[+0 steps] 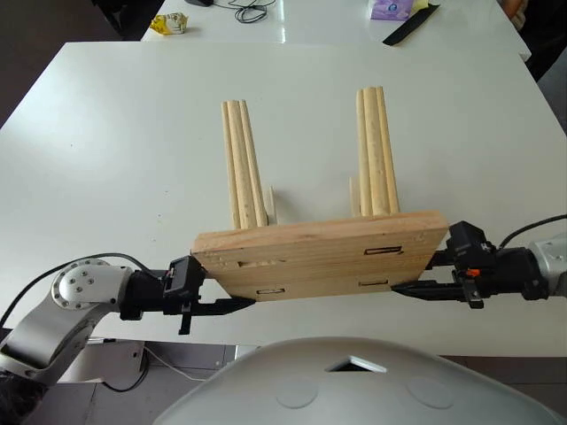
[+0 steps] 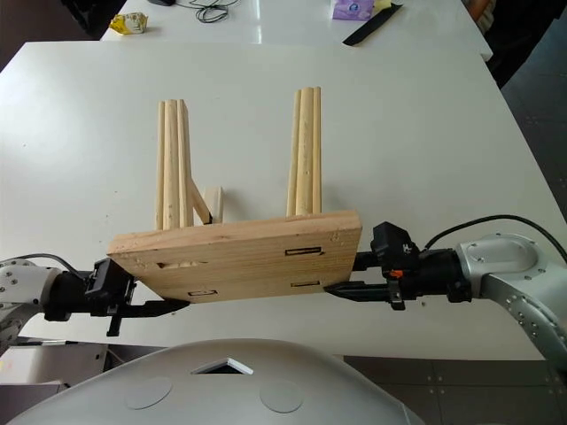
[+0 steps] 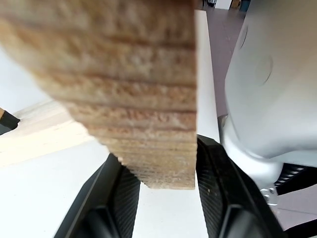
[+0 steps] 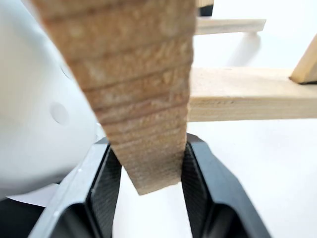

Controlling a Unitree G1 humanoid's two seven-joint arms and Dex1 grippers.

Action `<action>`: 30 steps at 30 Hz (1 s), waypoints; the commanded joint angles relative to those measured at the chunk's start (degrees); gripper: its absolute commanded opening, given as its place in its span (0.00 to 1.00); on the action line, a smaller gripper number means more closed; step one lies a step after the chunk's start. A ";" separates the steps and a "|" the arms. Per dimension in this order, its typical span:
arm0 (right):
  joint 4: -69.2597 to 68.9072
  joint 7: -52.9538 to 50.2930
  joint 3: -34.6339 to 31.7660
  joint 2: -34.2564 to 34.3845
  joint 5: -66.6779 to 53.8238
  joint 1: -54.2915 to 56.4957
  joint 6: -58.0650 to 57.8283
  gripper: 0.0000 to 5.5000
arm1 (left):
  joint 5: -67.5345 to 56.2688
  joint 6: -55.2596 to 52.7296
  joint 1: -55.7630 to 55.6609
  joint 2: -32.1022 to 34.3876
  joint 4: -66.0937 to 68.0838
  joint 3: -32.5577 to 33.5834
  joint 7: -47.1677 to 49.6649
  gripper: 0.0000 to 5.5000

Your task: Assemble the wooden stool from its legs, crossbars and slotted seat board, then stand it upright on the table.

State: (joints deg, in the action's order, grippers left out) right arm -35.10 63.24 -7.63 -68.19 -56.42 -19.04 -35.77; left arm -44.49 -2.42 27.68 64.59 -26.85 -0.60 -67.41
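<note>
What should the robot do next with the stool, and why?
Probably lift the seat board a little and turn it so the legs swing down toward the table. The stool looks assembled but lies on its side, legs pointing away from the robot, and the left gripper and right gripper each clamp one end of the board.

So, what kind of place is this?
Probably an office or lab workroom: a big white table, a second table behind it with cables and a purple packet, and a wooden stool on its side.

The white table [image 1: 115, 142] bears the wooden stool [image 1: 319, 257], seemingly lying on its side.
</note>
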 commanded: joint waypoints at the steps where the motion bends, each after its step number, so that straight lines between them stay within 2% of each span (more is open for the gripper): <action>1: 6.72 0.35 -13.58 -20.50 -53.18 5.97 -23.41 0.29 | -51.64 -50.05 -6.43 26.09 -1.34 26.96 1.70 0.28; 3: 8.49 4.64 -13.32 -23.50 -56.17 6.94 -26.64 0.27 | -59.77 -59.85 -8.88 31.20 3.09 25.98 -0.99 0.28; 6: 11.90 12.95 -11.31 -27.86 -56.58 9.33 -30.95 0.25 | -66.90 -70.08 -10.60 35.53 6.23 25.43 -4.09 0.28; 11: 15.59 21.16 -7.80 -33.97 -56.58 10.86 -35.39 0.24 | -68.50 -81.24 -16.90 42.48 11.56 21.76 -13.53 0.28; 15: 17.68 26.76 -6.52 -38.57 -56.58 10.27 -38.54 0.24 | -68.50 -87.31 -20.71 46.02 13.20 19.21 -18.50 0.28; 20: 15.97 29.19 -1.96 -40.38 -56.58 7.81 -35.80 0.24 | -68.50 -87.30 -24.19 49.12 11.12 12.04 -22.61 0.28; 26: 14.16 21.29 7.96 -31.30 -56.58 10.67 -31.03 0.24 | -68.50 -80.30 -20.58 49.58 11.57 4.88 -21.30 0.28; 30: 17.41 11.02 16.01 -19.12 -56.58 21.48 -32.40 0.24 | -68.51 -74.09 -17.39 44.96 11.02 1.10 -16.48 0.28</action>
State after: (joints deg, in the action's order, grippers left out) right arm -20.07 77.97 5.35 -94.43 -110.11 -4.76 -68.69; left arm -112.31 -79.26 8.63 112.68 -15.52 2.81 -87.26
